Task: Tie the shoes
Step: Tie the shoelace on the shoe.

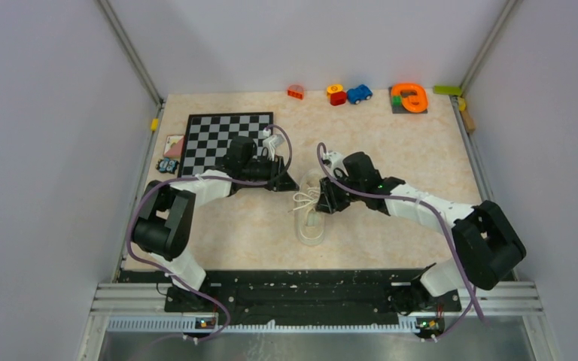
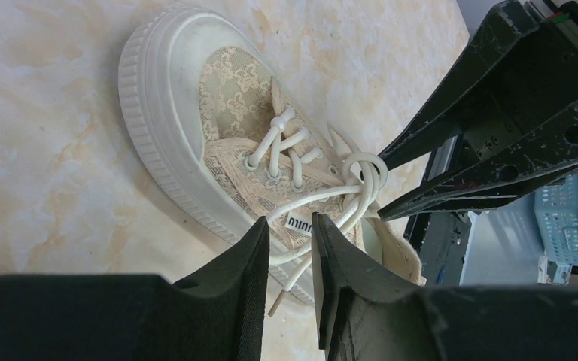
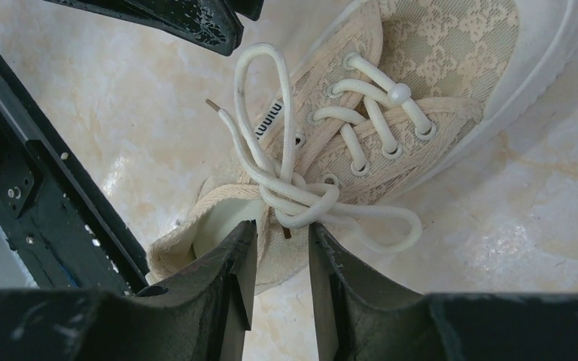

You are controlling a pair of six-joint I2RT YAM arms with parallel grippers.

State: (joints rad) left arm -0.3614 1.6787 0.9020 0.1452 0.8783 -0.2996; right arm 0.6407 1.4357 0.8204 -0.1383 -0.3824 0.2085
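Cream canvas sneaker (image 1: 310, 226) on table (image 1: 391, 218) between both arms | tongue tag (image 3: 271, 120) reads "miu", rest unclear | left gripper (image 2: 290, 226) narrowly parted, lace strands (image 2: 323, 197) running loose between | right gripper (image 3: 282, 229) narrowly parted at knot (image 3: 301, 199), unclamped

Plain pale grey walls (image 1: 45, 113) enclose the beige marble-patterned tabletop (image 1: 421, 143) on three sides; slim aluminium rails (image 1: 129, 49) rise from its far corners.

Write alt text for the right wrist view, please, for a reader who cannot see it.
A cream canvas sneaker lies on a marbled tabletop, its white laces tied in a loose bow with two loops. The two black fingers of the right gripper stand slightly apart at the bottom edge, their tips close to the knot.
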